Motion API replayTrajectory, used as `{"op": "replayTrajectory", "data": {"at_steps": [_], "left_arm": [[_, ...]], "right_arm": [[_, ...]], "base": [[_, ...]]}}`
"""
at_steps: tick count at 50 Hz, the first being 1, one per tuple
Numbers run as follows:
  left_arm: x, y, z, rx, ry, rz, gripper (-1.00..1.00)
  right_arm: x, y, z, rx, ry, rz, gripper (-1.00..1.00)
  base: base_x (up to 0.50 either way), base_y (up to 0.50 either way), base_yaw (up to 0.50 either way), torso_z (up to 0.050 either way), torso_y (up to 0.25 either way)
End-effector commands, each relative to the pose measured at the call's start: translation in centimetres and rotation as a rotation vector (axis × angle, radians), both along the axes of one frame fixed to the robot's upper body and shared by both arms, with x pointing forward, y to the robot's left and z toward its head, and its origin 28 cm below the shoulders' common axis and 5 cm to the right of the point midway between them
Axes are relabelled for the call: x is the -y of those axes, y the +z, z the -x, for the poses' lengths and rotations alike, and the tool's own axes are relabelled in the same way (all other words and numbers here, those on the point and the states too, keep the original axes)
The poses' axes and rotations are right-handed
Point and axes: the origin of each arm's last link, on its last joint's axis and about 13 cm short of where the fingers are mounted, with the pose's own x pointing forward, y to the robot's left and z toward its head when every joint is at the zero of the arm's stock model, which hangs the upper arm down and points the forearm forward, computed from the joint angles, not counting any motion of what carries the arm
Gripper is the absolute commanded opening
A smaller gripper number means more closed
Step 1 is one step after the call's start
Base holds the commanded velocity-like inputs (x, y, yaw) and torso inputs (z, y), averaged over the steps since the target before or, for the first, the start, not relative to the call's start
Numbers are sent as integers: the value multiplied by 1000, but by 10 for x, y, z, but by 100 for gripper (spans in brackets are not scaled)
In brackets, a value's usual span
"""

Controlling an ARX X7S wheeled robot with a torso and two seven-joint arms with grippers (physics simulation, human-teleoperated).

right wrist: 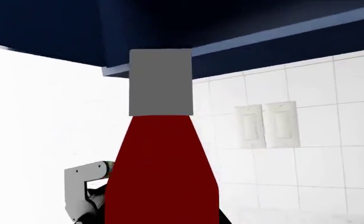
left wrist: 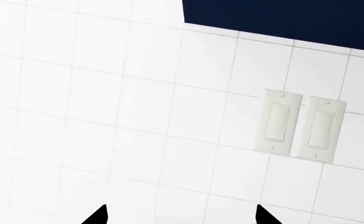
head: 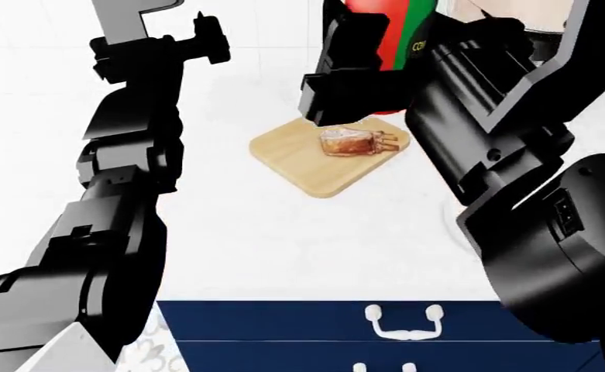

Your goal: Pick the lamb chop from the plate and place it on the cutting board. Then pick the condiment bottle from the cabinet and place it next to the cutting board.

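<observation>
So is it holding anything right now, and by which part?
The right pincer grips the condiment bottle around its lower body; the left pincer holds nothing.

Flat, bright sim render, no blur or lens distortion in any view. Counter (head: 281, 232) and tiled wall (left wrist: 107, 116) blow out to near-pure white; tile seams barely show. Shadows almost nil: faint under the board (head: 328, 159). Black arms lose detail. Cabinet (right wrist: 57, 28) underside reads dark navy.
</observation>
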Motion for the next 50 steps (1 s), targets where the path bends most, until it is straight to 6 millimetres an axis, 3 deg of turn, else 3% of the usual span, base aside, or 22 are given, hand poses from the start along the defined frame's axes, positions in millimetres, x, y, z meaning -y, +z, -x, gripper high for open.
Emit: {"op": "replayTrajectory", "data": {"at_steps": [1,24,40,50], "left_arm": [[0,0,0,0,-1,-3,100],[1,0,0,3,-5,-7,100],[1,0,0,4,-6,-9,100],[1,1,0,5,-5,-10,100]], "right_arm": [[11,-25,3,-7,-40,-11,-100],[45,-60,26,-58,-197,-44,-100],[37,-98,-7,-133,-177,-5,-100],[35,-109,-14,-8,-198,37,-100]], "base": [[0,0,0,0,0],[0,0,0,0,0],[0,0,0,1,0],[0,0,0,0,1]]}}
